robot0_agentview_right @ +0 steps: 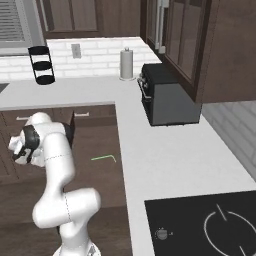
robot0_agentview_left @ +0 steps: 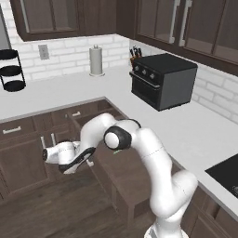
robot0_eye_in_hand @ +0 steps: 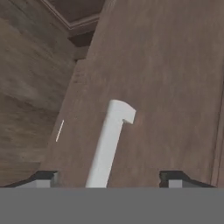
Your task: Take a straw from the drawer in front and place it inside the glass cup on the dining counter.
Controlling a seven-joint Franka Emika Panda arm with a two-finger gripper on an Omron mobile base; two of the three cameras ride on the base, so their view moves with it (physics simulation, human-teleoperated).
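The straw (robot0_agentview_right: 104, 158) lies inside the open drawer (robot0_agentview_right: 95, 145), apart from the gripper (robot0_eye_in_hand: 109, 177). The spread jaws straddle the drawer handle (robot0_eye_in_hand: 107, 146), gripping nothing.

The handle (robot0_eye_in_hand: 107, 146) runs off the bottom edge; the arm possibly hides part of the drawer (robot0_agentview_left: 122, 173).

White arm (robot0_agentview_left: 153, 162), dark joints

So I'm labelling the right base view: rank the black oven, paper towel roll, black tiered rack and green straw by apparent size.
1. black oven
2. black tiered rack
3. paper towel roll, close to the rack, so unsure
4. straw
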